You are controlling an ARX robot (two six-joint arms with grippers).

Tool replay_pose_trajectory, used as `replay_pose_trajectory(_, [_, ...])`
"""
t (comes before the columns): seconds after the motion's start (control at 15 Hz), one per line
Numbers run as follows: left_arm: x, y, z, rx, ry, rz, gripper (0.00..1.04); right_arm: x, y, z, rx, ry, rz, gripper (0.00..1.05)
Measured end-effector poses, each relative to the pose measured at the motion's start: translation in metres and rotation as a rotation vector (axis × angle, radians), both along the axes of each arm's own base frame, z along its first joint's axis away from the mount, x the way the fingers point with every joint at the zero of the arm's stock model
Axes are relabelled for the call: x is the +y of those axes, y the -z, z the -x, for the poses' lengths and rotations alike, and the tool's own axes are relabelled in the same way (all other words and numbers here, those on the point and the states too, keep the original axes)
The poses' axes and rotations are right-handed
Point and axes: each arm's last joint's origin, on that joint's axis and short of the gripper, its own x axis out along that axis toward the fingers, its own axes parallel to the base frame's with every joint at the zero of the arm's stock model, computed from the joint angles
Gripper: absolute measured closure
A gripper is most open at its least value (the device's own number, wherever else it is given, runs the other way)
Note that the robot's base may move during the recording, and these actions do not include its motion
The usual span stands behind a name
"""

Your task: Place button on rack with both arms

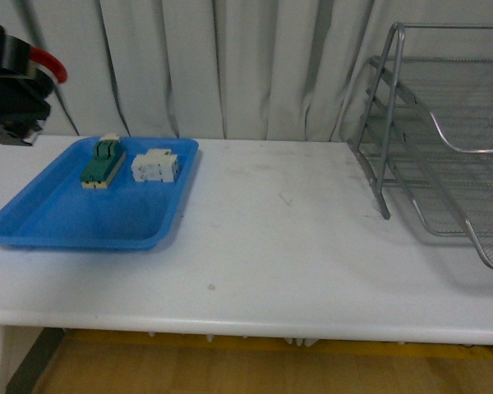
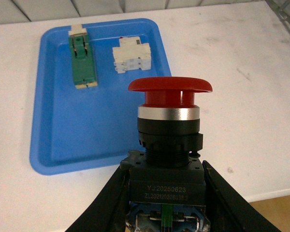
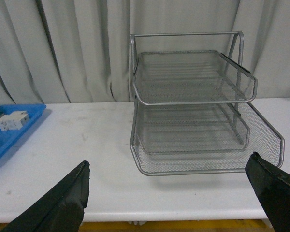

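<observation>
Left gripper [image 2: 165, 191] hangs above the table [image 1: 296, 238], fingers pinching the black body of the button [image 2: 170, 121] from both sides, red cap pointing away from the wrist. That low grip, I judge, leaves the cap end free for a handover. The right gripper [image 3: 167, 169] has its fingers spread wide with nothing between them, facing the rack [image 3: 193, 96], likely ready to receive. The left wrist view gives the clamp and the blue tray [image 2: 58, 145] below, green-and-cream switch block [image 2: 82, 60] and white terminal block [image 2: 131, 58] lying apart in it. The front view catches only a sliver of red cap at far left, yet shows tray and rack well apart; only the right wrist view shows the rack's mesh tiers head-on
</observation>
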Motion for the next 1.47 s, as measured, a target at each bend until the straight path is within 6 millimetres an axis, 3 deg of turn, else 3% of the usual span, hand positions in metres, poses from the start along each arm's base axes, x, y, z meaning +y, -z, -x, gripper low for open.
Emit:
replay_pose_trajectory(0.13, [-0.001,0.008,0.024,-0.009,-0.001,-0.001,0.69,0.000,0.000,0.000,0.000,0.000,0.000,0.06])
replay_pose_trajectory(0.27, [-0.008,0.031,0.032,0.041,0.011,0.004,0.69,0.000,0.000,0.000,0.000,0.000,0.000,0.06])
replay_pose_trajectory(0.73, [-0.020,0.053,0.023,0.065,-0.008,0.013,0.69,0.000,0.000,0.000,0.000,0.000,0.000,0.06])
replay_pose_trajectory(1.47, [-0.021,0.056,0.023,0.068,-0.009,0.044,0.69,0.000,0.000,0.000,0.000,0.000,0.000,0.06])
